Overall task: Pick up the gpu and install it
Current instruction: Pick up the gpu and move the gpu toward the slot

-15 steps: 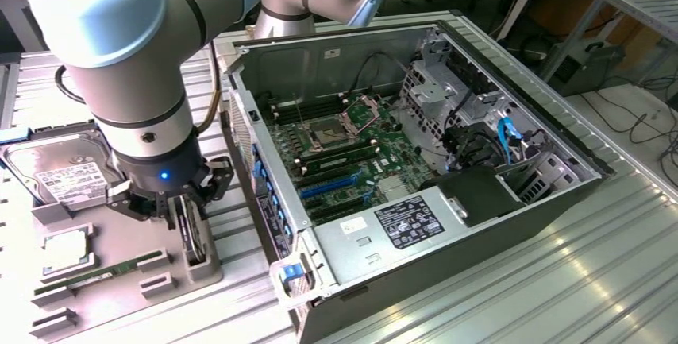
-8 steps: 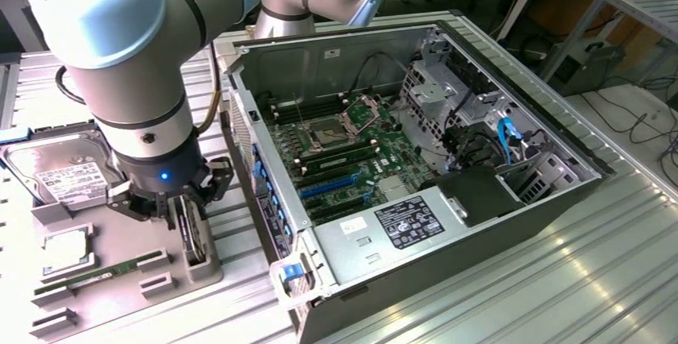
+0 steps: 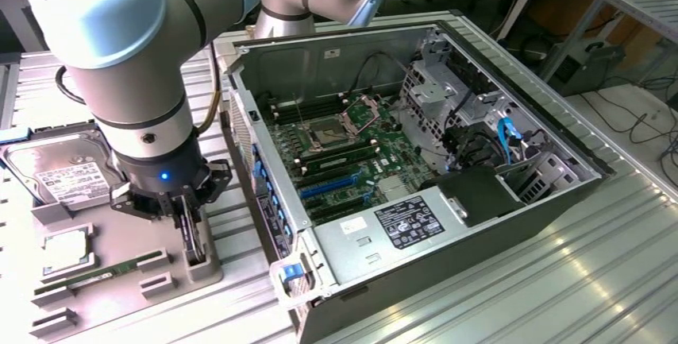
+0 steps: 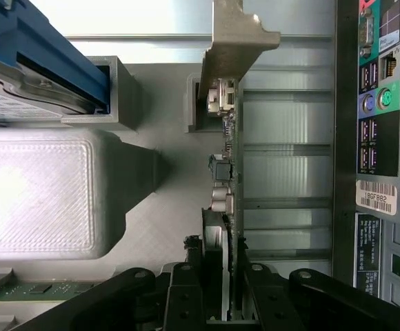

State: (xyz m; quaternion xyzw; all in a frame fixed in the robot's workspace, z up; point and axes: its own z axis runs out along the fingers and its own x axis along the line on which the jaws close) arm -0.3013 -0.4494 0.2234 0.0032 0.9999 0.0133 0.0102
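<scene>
The gpu (image 3: pixel 193 239) stands on edge in a slot of the grey parts holder (image 3: pixel 138 288), at the exterior view's left beside the computer case. It is a thin dark card. In the wrist view I see the gpu (image 4: pixel 230 172) edge-on, with its pale metal end bracket (image 4: pixel 236 34) at the far end. My gripper (image 3: pixel 187 225) points straight down over the card. The gripper (image 4: pixel 227 293) has one black finger on each face of the card and is shut on it. The card's lower edge still sits in the holder.
The open computer case (image 3: pixel 551 201) lies on its side at the right of the holder, with the motherboard (image 3: pixel 350 153) and blue expansion slots (image 3: pixel 326 188) exposed. The holder also carries a hard drive (image 3: pixel 63 171), a CPU (image 3: pixel 66 250) and a RAM stick (image 3: pixel 90 276). The case's rear ports (image 4: pixel 379 103) are close by.
</scene>
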